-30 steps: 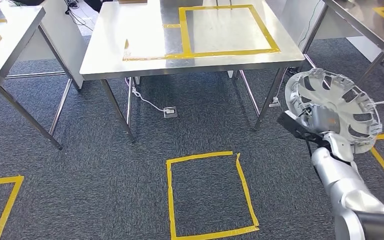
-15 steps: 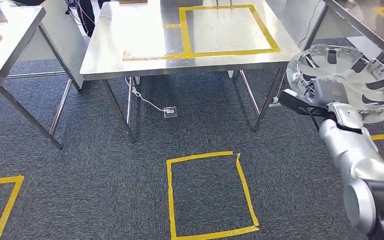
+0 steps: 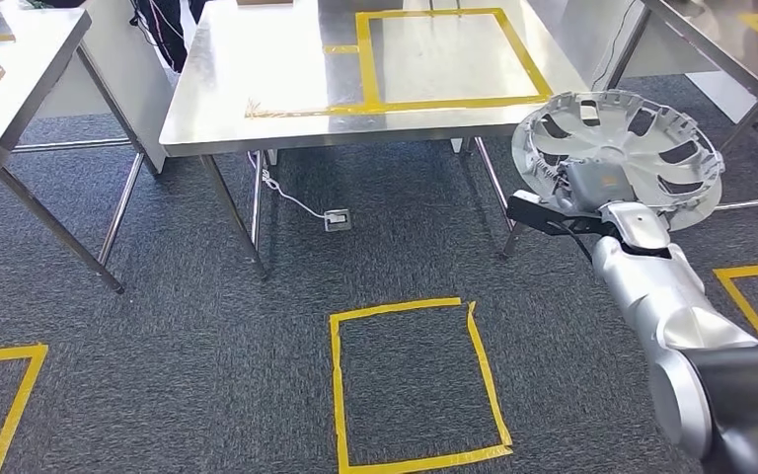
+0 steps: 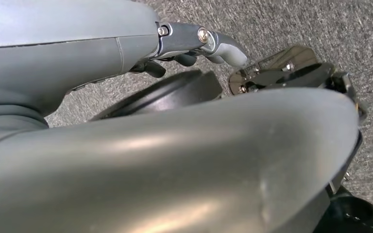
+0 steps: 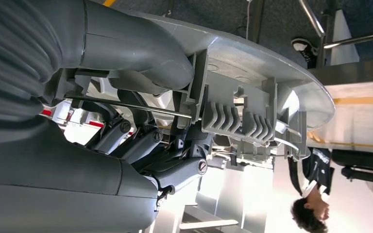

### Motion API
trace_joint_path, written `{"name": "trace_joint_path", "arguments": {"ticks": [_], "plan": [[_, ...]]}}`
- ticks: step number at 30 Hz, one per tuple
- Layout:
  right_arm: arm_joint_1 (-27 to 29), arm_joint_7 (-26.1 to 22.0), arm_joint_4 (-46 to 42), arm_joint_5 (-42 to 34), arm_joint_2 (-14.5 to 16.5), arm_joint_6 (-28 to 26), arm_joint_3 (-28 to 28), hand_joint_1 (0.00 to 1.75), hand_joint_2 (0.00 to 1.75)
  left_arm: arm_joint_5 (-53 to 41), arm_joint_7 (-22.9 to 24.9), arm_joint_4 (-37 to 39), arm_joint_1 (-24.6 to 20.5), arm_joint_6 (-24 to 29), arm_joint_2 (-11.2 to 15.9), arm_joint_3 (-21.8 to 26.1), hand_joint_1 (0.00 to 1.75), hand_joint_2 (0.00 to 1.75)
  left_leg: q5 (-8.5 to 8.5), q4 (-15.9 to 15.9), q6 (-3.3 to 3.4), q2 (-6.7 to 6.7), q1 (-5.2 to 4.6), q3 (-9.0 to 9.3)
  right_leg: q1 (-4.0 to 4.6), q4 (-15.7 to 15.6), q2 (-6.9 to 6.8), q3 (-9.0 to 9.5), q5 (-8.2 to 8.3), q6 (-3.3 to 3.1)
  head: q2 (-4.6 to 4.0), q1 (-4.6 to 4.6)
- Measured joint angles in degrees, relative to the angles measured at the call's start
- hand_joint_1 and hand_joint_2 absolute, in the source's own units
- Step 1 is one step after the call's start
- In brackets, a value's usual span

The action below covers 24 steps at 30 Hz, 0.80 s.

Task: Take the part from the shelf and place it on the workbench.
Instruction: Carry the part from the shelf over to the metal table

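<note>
Head view: right hand (image 3: 592,193) gripping silver wheel cover (image 3: 620,148), raised just off workbench (image 3: 257,79) corner. Carrying step; next, likely setting down inside yellow tape square (image 3: 444,59). Left hand (image 4: 189,48) state unclear.

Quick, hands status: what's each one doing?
Left hand: fingers open, nothing in them.
Right hand: grips the wheel cover.

Hubcap held off the near right corner of the middle table.
The right hand (image 3: 592,193) holds the hubcap (image 3: 620,148) above the floor, just right of the middle table (image 3: 266,89) and in front of its corner. A taped square (image 3: 449,59) lies on that table's right half. Another table (image 3: 10,69) stands left, a third (image 3: 711,30) far right. A taped floor square (image 3: 415,380) lies before the middle table; a floor socket (image 3: 336,220) sits beneath it.
</note>
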Motion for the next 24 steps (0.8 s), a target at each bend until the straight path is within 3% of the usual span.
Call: {"name": "trace_joint_path", "arguments": {"ticks": [2,3,6,7,8,10,12,14,16,17,19,20,21,23,24], "plan": [[0.0,-0.3,0.0,0.0,0.1,0.0,0.0,1.75,1.75,-0.2,0.0,0.0,-0.1,0.2,0.1,0.0,0.0,0.0,-0.22,-0.7,0.79,-0.29,0.24,0.92,-0.22,2.1,0.98,-1.22,-0.51,0.39,0.0,0.12],[0.0,-0.4,0.0,0.0,0.1,0.0,0.0,1.75,1.75,-0.3,0.0,0.0,-0.1,0.2,0.1,0.0,0.0,0.0,-0.23,-0.9,0.99,-0.43,0.36,1.39,-0.31,4.4,1.72,-2.75,-1.53,0.46,0.0,0.22],[0.2,-0.5,0.2,0.0,0.1,-0.1,0.0,1.75,1.75,-0.5,0.1,-0.1,-0.1,0.3,0.0,0.0,0.0,0.0,-0.71,-0.9,0.94,-0.94,0.57,2.0,-0.47,14.0,3.17,-9.25,-4.59,0.76,0.0,0.47],[0.3,-0.5,0.2,0.0,0.1,-0.1,0.0,1.75,1.75,-0.5,0.2,-0.2,0.0,0.3,0.0,0.0,0.0,0.0,-1.07,-0.8,0.7,-1.18,0.72,2.36,-0.59,15.1,3.24,-10.62,-4.22,0.94,0.0,0.5],[0.5,-0.4,0.3,0.0,0.1,-0.1,0.0,1.75,1.75,-0.6,0.2,-0.2,0.1,0.3,0.0,0.0,0.0,0.0,-1.51,-0.7,0.3,-1.43,0.96,2.85,-0.78,14.2,3.24,-10.94,-2.85,1.16,0.0,0.53],[0.9,-0.5,0.4,-0.1,0.1,-0.1,0.0,1.75,1.75,-0.6,0.1,-0.2,0.2,0.4,0.1,0.0,0.0,0.0,-2.77,-0.2,-0.79,-1.82,1.47,3.82,-1.49,7.2,3.23,-8.97,1.96,2.04,0.0,0.64],[1.0,-0.7,0.6,-0.3,0.1,-0.2,0.1,1.75,1.75,-0.8,0.1,-0.2,0.1,0.5,0.2,0.0,0.0,0.0,-4.21,0.4,-1.96,-2.07,1.72,4.39,-1.72,1.4,3.41,-6.93,3.89,2.09,0.0,0.81],[1.0,-0.7,0.9,-0.3,0.0,-0.2,0.1,1.75,1.75,-1.0,0.2,-0.2,0.0,0.5,0.3,0.0,0.0,0.0,-4.97,0.4,-2.91,-2.17,1.74,5.14,-1.41,0.5,3.61,-6.27,2.76,0.73,0.0,0.87],[1.1,-0.6,0.8,-0.4,0.0,-0.2,0.1,1.75,1.75,-1.2,0.2,-0.3,0.0,0.6,0.2,0.0,0.0,0.0,-4.42,1.5,-3.62,-1.99,1.85,5.22,-1.41,0.5,3.59,-5.1,1.99,-0.69,0.0,0.65],[1.1,-0.5,0.9,-0.5,-0.1,-0.3,0.1,1.75,1.75,-1.3,0.2,-0.3,-0.1,0.7,0.3,0.0,0.0,0.0,-3.5,3.7,-3.88,-1.65,1.88,4.16,-1.43,0.5,3.53,-4.24,1.37,-1.22,0.0,0.46],[1.2,-0.6,0.9,-0.5,-0.2,-0.3,0.1,1.75,1.75,-1.4,0.2,-0.3,-0.1,0.8,0.3,0.0,0.0,0.0,-2.48,10.6,-4.16,-0.85,1.88,-0.48,-1.3,0.1,3.45,-2.22,0.02,-1.89,0.0,0.15],[1.3,-0.7,0.9,-0.5,-0.2,-0.3,0.1,1.75,1.75,-1.4,0.2,-0.3,0.0,0.8,0.3,0.0,0.0,0.0,-3.5,13.8,-4.14,-0.62,1.82,-3.29,-1.18,-0.1,3.46,-1.09,-0.76,-2.08,0.0,0.0],[1.5,-0.8,0.9,-0.5,-0.2,-0.3,0.1,1.75,1.75,-1.4,0.3,-0.3,0.1,0.9,0.3,0.0,0.0,0.0,-5.66,15.7,-4.02,-0.53,1.71,-5.81,-1.05,-0.5,3.48,0.2,-1.61,-2.21,0.0,-0.09],[1.9,-0.8,0.9,-0.5,-0.2,-0.3,0.1,1.75,1.75,-1.5,0.3,-0.3,0.2,0.9,0.3,0.0,0.0,0.0,-10.26,15.2,-3.41,-0.5,1.28,-9.02,-0.78,-1.1,3.53,3.28,-3.56,-2.36,0.0,-0.28],[2.1,-0.7,1.0,-0.5,-0.1,-0.3,0.1,1.75,1.75,-1.5,0.4,-0.3,0.3,0.9,0.3,0.0,0.0,0.0,-10.49,13.1,-2.89,-0.51,0.94,-9.77,-0.61,-1.5,3.51,5.0,-4.62,-2.38,0.0,-0.37]]}}
